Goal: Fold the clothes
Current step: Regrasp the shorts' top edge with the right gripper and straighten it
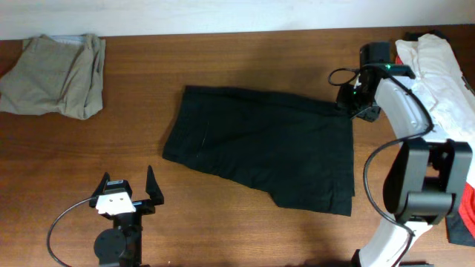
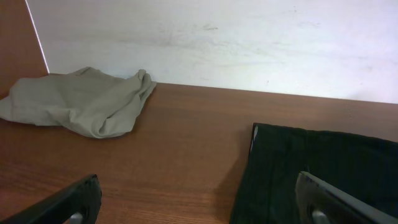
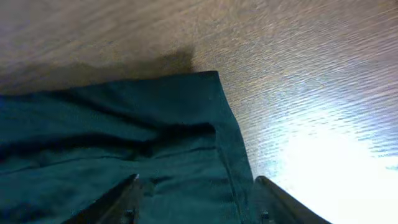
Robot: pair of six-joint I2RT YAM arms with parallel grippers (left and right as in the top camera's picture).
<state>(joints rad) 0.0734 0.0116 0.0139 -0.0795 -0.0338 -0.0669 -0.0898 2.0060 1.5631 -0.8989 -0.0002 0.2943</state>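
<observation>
The black shorts point(image 1: 260, 148) lie spread flat in the middle of the wooden table. My right gripper point(image 1: 350, 104) is at their far right corner. In the right wrist view its jaws point(image 3: 198, 186) are open, low over the black fabric point(image 3: 124, 124) and straddling the hemmed edge near that corner. My left gripper point(image 1: 128, 182) is open and empty near the table's front left, short of the shorts' left edge. In the left wrist view its jaws point(image 2: 198, 186) are wide apart, with the shorts point(image 2: 323, 155) ahead on the right.
A khaki-grey garment point(image 1: 56, 74) lies crumpled at the far left corner and also shows in the left wrist view point(image 2: 81, 102). A white garment point(image 1: 445, 81) and a red one point(image 1: 467, 208) lie at the right edge, beside the right arm. A pale wall point(image 2: 217, 43) runs along the back.
</observation>
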